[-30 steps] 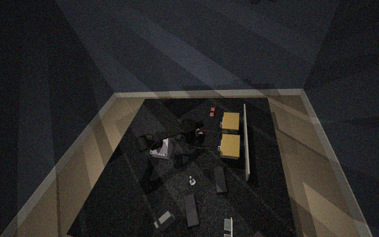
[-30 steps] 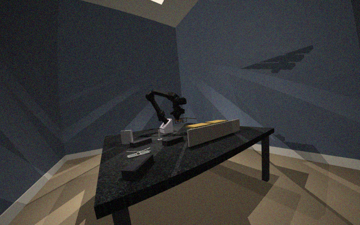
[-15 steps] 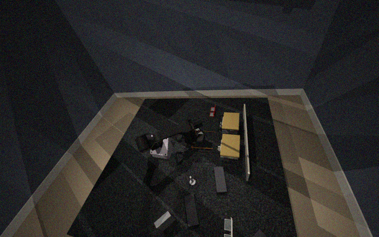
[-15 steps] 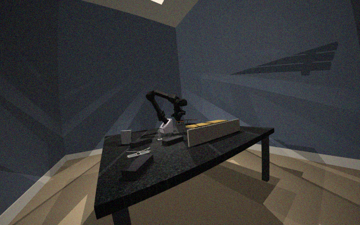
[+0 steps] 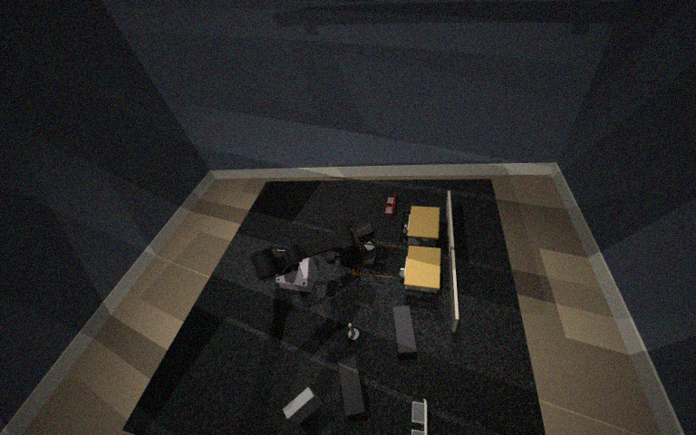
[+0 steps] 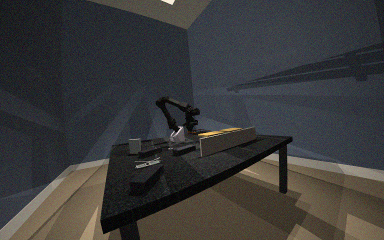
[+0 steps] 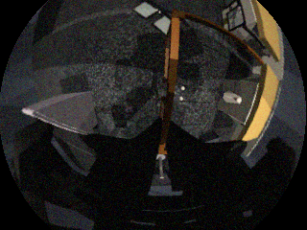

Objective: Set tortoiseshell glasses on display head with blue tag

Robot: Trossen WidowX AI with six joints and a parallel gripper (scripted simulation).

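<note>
The tortoiseshell glasses (image 5: pixel 378 276) (image 6: pixel 198 130) (image 7: pixel 173 43) look orange-brown. My gripper (image 7: pixel 162 121) is shut on their front frame, held above the table with the temples pointing toward the display heads. In the top view the temple ends are just short of the nearer yellow-topped head (image 5: pixel 422 268) (image 7: pixel 233 98), whose small pale nose faces the arm. The other yellow-topped head (image 5: pixel 423 222) stands beside it, farther back; dark-framed glasses (image 7: pixel 235 16) show at its face in the wrist view. The blue tag cannot be made out. The gripper's fingertips are dark and hard to see in the top and exterior views.
A long upright panel (image 5: pixel 452 261) (image 6: pixel 226 142) stands behind the heads. Red glasses (image 5: pixel 393 203) lie at the back, white glasses (image 6: pixel 147 163) near the front. Dark blocks (image 5: pixel 404 331) (image 5: pixel 351 387), a pale block (image 5: pixel 298 402) (image 6: pixel 135 145) and a small white stand (image 5: pixel 352 333) are on the table.
</note>
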